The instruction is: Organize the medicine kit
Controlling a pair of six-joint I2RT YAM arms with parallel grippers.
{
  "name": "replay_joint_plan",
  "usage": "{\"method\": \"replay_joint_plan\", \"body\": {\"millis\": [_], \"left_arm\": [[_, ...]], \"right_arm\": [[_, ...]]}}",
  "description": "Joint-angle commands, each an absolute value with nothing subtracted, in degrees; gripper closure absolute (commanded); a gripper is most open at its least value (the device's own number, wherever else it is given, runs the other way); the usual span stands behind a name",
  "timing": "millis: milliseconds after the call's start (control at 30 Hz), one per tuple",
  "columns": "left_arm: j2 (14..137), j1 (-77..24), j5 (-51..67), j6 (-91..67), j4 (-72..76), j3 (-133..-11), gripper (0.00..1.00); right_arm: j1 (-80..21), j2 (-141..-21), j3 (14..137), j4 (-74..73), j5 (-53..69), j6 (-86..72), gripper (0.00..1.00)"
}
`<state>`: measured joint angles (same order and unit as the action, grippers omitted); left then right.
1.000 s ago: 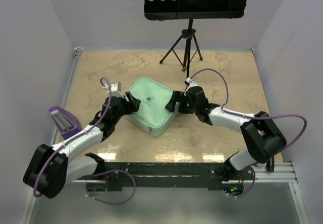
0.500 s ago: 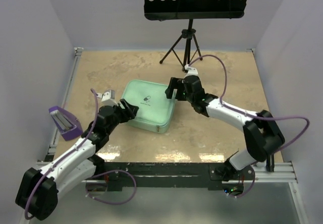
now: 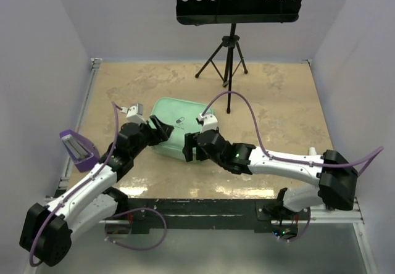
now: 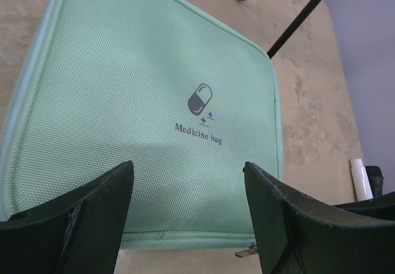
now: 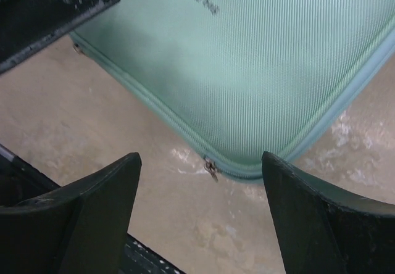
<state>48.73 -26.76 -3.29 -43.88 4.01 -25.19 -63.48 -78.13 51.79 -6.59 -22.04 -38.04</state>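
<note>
The medicine kit point(image 3: 176, 128) is a mint-green fabric case with a zip, closed and lying flat on the table. Its lid carries a dark pill logo and the words "Medicine bag" point(image 4: 197, 126). My left gripper point(image 3: 162, 130) is open and empty at the kit's left edge, its jaws spread over the lid point(image 4: 188, 169). My right gripper point(image 3: 190, 148) is open and empty at the kit's near right corner point(image 5: 200, 160). A metal zip pull point(image 5: 212, 168) hangs at that corner between the right jaws. Another zip pull point(image 4: 245, 253) shows by the left gripper.
A purple holder point(image 3: 77, 147) stands at the table's left edge. A black music stand's tripod point(image 3: 228, 58) stands behind the kit. A small white tube point(image 4: 360, 178) lies right of the kit. White walls close in the left, right and back.
My right gripper swung from the kit's far right side round to its near right corner. The kit turned and now lies flat. My left gripper stayed at the kit's left edge.
</note>
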Motion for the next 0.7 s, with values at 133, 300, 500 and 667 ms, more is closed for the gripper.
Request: {"method": "replay_joint_plan", "body": {"millis": [133,300,500,667], "left_arm": [[53.9,-27.1,3.3,-46.3,12.0,-20.6,0.24],[54.6,-27.1,1.5,-45.3,9.8,-20.8,0.24],[52.1,-27.1,-2.1,-45.8,8.0,-19.9,0.24],[50.8,-27.1,-2.2,-46.0,7.6,-19.4,0.24]], "right_arm": [[-69.6,-79.0,49.0,-9.8,-27.1,-46.7,0.21],[-71.0,-81.1,48.0,-8.6,-29.6,-50.8,0.29],[-71.1,-85.6,49.7,-8.9,-33.2,-54.8,0.37],[-71.1,-87.4,50.8,-8.0,-34.5,-56.3,0.44]]}}
